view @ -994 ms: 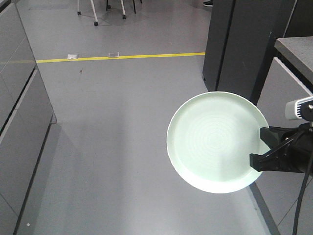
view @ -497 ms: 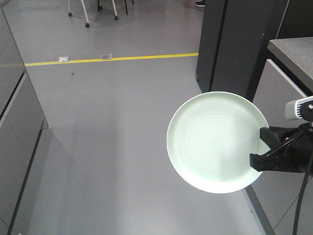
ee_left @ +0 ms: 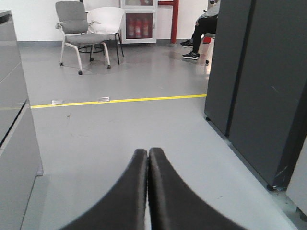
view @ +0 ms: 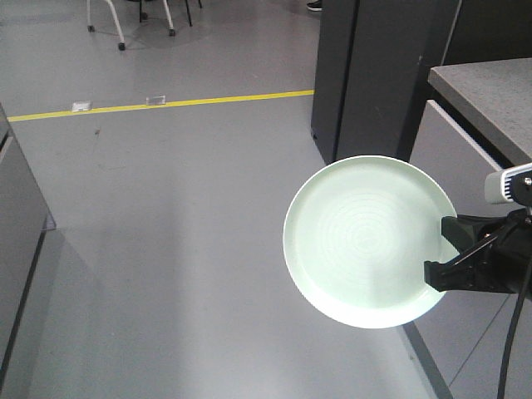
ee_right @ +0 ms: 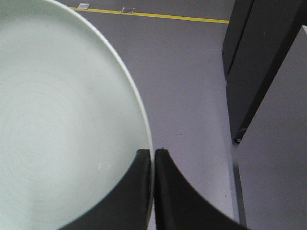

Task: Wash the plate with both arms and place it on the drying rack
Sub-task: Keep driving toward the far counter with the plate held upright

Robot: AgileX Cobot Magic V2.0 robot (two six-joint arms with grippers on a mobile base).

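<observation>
Since the earlier frame the surroundings have slid leftward in the front view: the yellow floor line (view: 166,104) sits further left, the grey cabinet (view: 17,216) at the left has nearly left the picture, and more of the bench (view: 490,91) top shows at the far right beside the dark cabinet (view: 374,75). The plate (view: 366,241) and the right pincer (view: 438,249) keep the same place in the view. The pale green plate hangs over the grey floor (view: 166,249), its hollow face turned up toward the camera, just left of the bench front. The right pincer is clamped on the plate's right rim, one finger on each face. The left pincer (ee_left: 147,153) has its fingers pressed together on nothing, pointing across the floor toward the far chairs (ee_left: 76,24).
</observation>
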